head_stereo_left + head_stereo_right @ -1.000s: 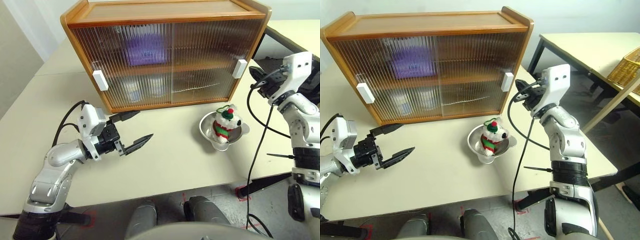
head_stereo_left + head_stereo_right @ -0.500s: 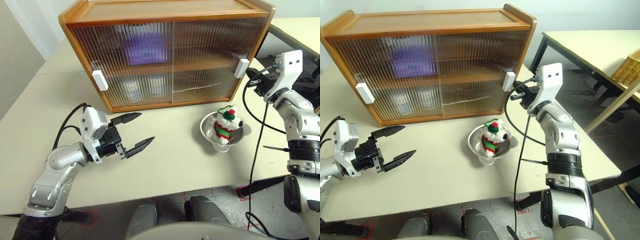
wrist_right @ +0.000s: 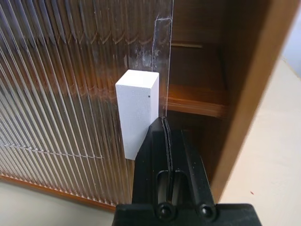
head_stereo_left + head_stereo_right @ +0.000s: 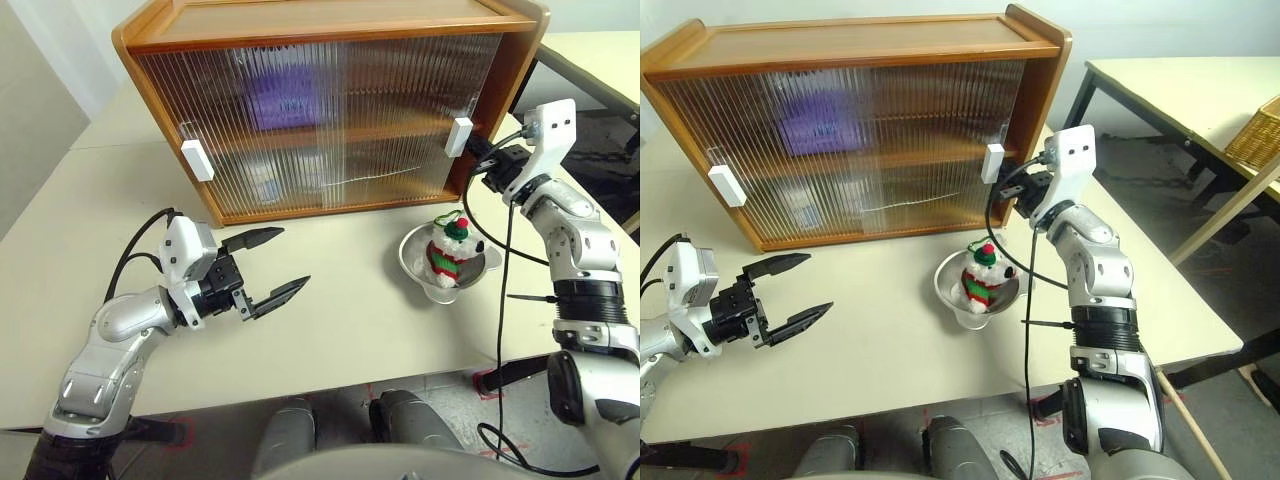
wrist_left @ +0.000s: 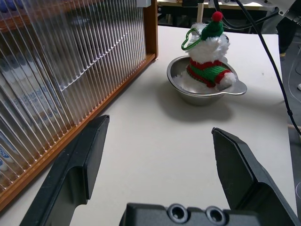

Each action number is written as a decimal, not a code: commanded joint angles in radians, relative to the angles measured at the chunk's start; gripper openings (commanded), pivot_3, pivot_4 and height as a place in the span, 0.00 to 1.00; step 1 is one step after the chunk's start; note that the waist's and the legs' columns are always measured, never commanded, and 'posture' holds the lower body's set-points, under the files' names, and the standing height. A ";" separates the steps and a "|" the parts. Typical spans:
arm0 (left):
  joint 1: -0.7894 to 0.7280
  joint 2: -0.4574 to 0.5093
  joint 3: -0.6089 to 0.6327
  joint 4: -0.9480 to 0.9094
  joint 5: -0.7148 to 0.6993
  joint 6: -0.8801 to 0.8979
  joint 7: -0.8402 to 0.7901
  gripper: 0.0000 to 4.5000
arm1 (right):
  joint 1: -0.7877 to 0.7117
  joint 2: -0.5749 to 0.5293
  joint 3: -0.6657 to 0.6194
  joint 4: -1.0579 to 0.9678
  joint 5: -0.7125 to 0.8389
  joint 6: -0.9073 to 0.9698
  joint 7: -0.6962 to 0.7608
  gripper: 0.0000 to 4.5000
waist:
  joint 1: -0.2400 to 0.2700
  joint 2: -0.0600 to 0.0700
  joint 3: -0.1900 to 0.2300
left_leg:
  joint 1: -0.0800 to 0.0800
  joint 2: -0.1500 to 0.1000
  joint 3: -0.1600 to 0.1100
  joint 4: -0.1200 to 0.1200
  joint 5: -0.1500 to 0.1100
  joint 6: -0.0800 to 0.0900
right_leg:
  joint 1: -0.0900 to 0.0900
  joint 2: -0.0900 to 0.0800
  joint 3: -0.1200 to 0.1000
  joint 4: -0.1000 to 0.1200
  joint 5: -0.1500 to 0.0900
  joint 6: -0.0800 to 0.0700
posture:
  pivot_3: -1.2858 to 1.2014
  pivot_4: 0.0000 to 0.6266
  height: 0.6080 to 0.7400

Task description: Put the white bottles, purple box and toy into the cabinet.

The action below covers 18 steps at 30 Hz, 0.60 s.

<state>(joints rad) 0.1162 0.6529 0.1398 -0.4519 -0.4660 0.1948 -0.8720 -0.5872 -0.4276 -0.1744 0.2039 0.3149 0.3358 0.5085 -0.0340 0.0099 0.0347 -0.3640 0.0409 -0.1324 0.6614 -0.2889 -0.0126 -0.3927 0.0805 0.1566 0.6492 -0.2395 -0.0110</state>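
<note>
The cabinet (image 4: 330, 25) stands at the back of the table. Its right sliding door is pushed a little left, leaving a narrow gap at the right end. My right gripper (image 3: 164, 123) is shut, its tips pressed against that door's white handle (image 3: 137, 107) from the right. Behind the ribbed doors, the purple box (image 4: 285, 100) is a blur on the inner shelf. The white bottles (image 4: 263, 186) are pale blurs below it. The toy (image 4: 451, 248), a white bear with a green hat, sits outside in a steel bowl (image 4: 413, 262). My left gripper (image 4: 292, 257) hovers open and empty over the table, left of the bowl.
The left door's handle (image 4: 196, 160) sits near the cabinet's left end. A black cable (image 4: 502, 300) hangs from my right wrist past the bowl and over the table's front edge. A second table with a wicker basket (image 4: 1255, 135) stands to the right.
My right gripper has moved left against the right door's handle, and the door has slid left with it, opening a gap at the cabinet's right end. The left arm has stayed still.
</note>
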 commanded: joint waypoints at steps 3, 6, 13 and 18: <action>0.016 0.010 -0.007 -0.017 0.005 0.014 0.003 1.00 | -0.007 0.034 0.029 -0.025 0.013 0.025 0.017 0.01 | 0.000 0.000 0.001 | 0.000 0.000 0.000 -0.001 0.000 0.000 | -0.001 0.000 0.000 0.000 0.000 0.000 | 0.52 0.12 1.00; 0.025 0.017 -0.003 -0.023 -0.005 0.022 -0.003 1.00 | 0.002 0.056 0.043 -0.044 0.012 0.037 0.021 0.01 | 0.000 0.000 0.001 | 0.000 0.000 0.000 -0.002 0.000 0.000 | -0.001 0.000 0.000 0.000 0.000 0.000 | 0.52 0.12 1.00; 0.036 0.031 0.002 -0.032 -0.019 0.032 -0.017 1.00 | 0.004 0.109 0.068 -0.086 0.016 0.064 0.010 0.01 | 0.003 -0.001 0.003 | 0.000 0.000 0.000 -0.003 0.000 0.000 | -0.001 0.001 -0.001 0.000 -0.001 -0.002 | 0.52 0.12 1.00; 0.034 0.029 -0.005 -0.035 -0.016 0.033 -0.013 1.00 | -0.002 0.129 0.076 -0.082 0.013 0.064 0.011 0.01 | 0.005 -0.001 0.003 | 0.000 0.001 0.000 -0.002 0.000 -0.001 | -0.001 0.000 0.000 0.000 -0.003 -0.005 | 0.52 0.11 1.00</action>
<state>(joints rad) 0.1435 0.6752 0.1399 -0.4725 -0.4812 0.2189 -0.8843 -0.5871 -0.3080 -0.1095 0.1261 0.3188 0.3892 0.5187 -0.0291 0.0086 0.0379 -0.3643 0.0418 -0.1327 0.6590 -0.2893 -0.0131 -0.3942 0.0808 0.1562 0.6493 -0.2424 -0.0160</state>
